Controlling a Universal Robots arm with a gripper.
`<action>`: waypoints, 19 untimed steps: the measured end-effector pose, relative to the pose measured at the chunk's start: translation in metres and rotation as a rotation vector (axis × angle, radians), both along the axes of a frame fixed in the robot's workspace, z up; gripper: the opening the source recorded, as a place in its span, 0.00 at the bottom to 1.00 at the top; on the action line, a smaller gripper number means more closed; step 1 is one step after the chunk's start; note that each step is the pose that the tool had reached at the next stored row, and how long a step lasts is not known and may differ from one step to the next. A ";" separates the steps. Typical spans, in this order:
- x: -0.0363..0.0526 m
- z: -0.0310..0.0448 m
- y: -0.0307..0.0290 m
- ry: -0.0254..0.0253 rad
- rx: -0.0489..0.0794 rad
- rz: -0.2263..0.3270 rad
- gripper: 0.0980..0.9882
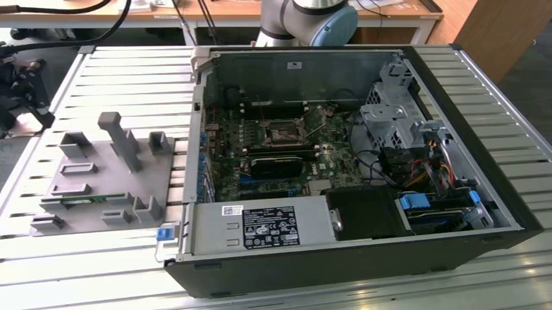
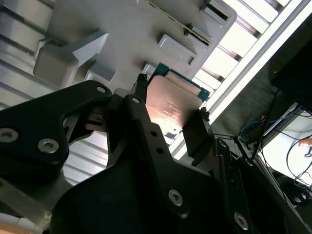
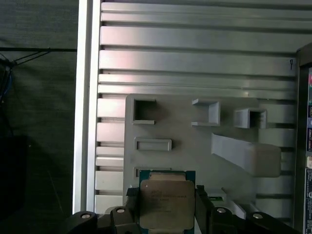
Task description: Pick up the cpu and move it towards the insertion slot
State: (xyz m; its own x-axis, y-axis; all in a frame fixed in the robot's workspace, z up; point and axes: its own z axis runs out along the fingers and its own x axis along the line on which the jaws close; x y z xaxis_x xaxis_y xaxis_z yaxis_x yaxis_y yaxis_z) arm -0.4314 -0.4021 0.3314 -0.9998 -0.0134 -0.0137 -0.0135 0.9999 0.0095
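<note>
Grip status: the gripper is closed on the cpu, with its fingers wide apart against opposite edges. In both wrist views the metal top faces the camera and sits level between them. The cpu hangs over the grey fixture and appears lifted clear of it, though the gap beneath is hidden.

In the exterior view the fixture lies at the left of the frame on the slatted table. The insertion slot sits at centre frame, on the board inside the open case.

Judgement: transfer stage, with most of the travel remaining.

- Hold clamping force constant and the chip flat.
- Carry it high enough to pass the case wall, which stands between fixture and slot.
- Avoid the cables right of the slot.
</note>
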 end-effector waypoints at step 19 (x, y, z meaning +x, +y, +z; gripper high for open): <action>0.0029 0.0370 0.0003 -0.0022 0.000 0.000 0.50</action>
